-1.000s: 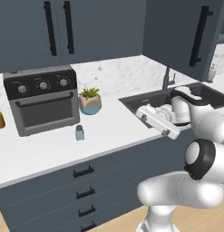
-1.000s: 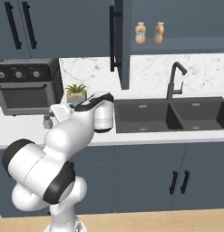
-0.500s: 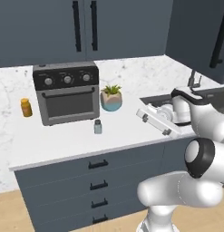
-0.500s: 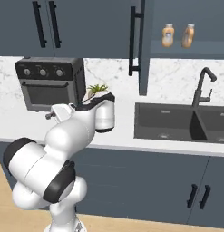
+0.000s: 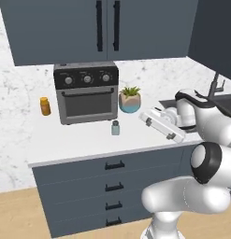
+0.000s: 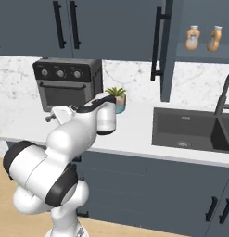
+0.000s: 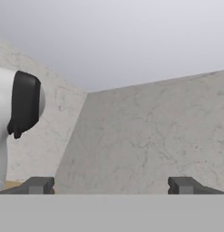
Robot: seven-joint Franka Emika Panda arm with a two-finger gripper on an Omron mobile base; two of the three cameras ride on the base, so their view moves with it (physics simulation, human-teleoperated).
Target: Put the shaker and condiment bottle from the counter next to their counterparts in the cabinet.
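Gripper (image 7: 111, 186) fingers spread wide, holding nothing, facing marble wall. Shaker (image 5: 115, 127) upright on counter (image 5: 79, 144), just in front of toaster oven (image 5: 86, 95). Small orange jar (image 5: 45, 106) left of oven. Two orange bottles (image 6: 192, 38) on open cabinet (image 6: 199, 58) shelf, far right.

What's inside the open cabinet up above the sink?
In the right base view, the cabinet holds two orange, pale-capped bottles side by side on its shelf. Its open door hides the left part, and the picture's edge crops the right.
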